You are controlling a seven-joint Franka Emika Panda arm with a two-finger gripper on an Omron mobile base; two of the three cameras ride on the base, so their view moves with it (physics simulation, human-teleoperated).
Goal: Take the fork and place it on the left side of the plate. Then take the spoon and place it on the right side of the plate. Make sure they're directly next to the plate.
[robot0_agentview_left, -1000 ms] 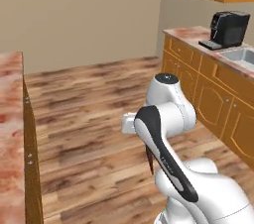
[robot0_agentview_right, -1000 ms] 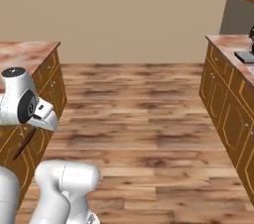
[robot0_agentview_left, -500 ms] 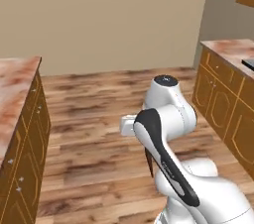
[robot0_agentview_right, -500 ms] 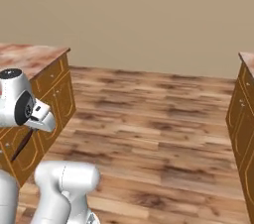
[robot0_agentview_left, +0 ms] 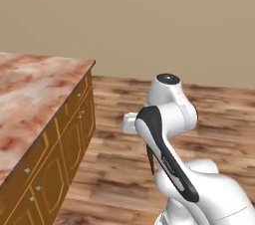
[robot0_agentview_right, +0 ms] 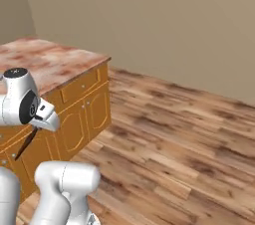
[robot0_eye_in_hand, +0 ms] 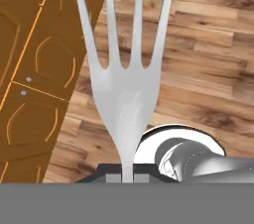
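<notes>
Between the fingers (robot0_eye_in_hand: 128, 178) sits the fork (robot0_eye_in_hand: 124, 79), pinched narrow at its neck, tines pointing away from the hand over wooden floor (robot0_eye_in_hand: 198, 59) and cabinet fronts (robot0_eye_in_hand: 34, 69). From the base views the fork's dark handle (robot0_agentview_left: 150, 159) hangs below the folded arm, beside the worktop (robot0_agentview_left: 35, 89), not over it.

- Worktop: marbled pink-brown top on orange-brown cabinets, bare in the part visible. Plate and spoon not seen from here, so where the fork must go is unknown for now.
- Step, as I judge it: carrying the fork towards the plate; first half of the task under way, spoon half not begun.

Risks:
- Grip is on a thin metal neck, with the long head sticking out one way and the handle the other. A quick swing or a jolt of the base could let it pivot or slip out.
- Arm is held low beside the worktop; the dangling handle could clip the worktop edge or cabinet doors on the way up.
- A tilted fork could end up askew or touching the plate rim.
</notes>
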